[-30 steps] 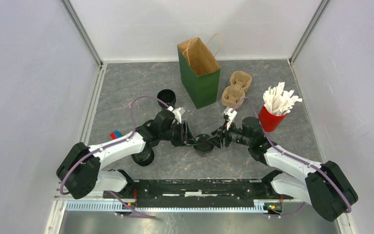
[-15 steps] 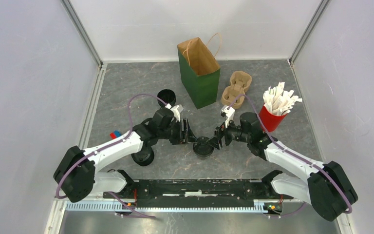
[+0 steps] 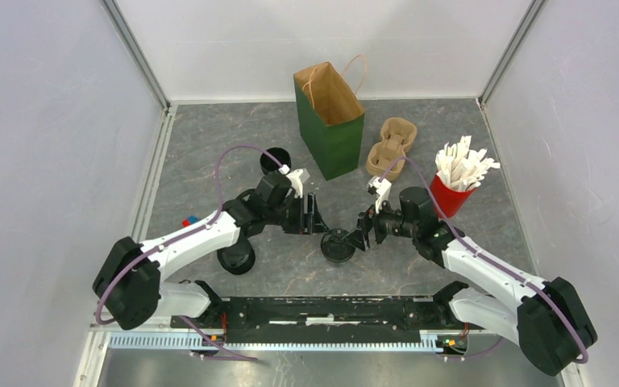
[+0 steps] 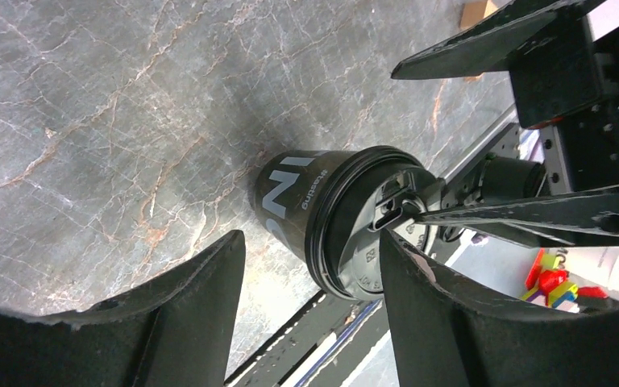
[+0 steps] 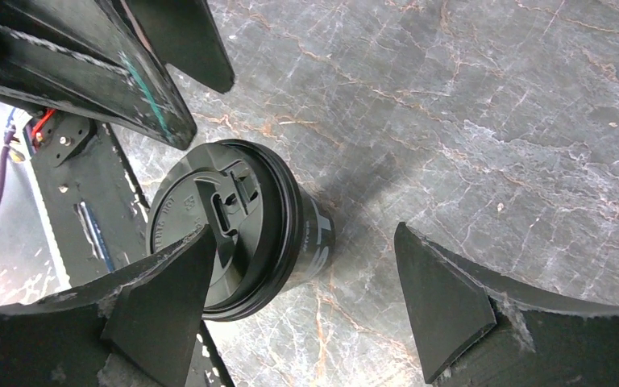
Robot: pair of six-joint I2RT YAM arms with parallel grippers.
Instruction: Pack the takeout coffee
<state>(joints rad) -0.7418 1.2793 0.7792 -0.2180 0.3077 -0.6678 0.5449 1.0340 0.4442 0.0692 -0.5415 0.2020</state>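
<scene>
Centrally, a lidded black coffee cup (image 3: 338, 246) is seen standing upright on the grey table (image 3: 209, 145), between the two grippers and held by neither. The left gripper (image 3: 315, 216) is spread wide just to its left, nothing gripped. The right gripper (image 3: 361, 235) is likewise opened wide and empty, close at its right.

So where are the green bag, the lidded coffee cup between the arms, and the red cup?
green bag (image 3: 334, 147): overhead view, on its front face.
lidded coffee cup (image 3: 338, 244): overhead view, on its black lid.
red cup (image 3: 449, 200): overhead view, on its side wall.
</scene>
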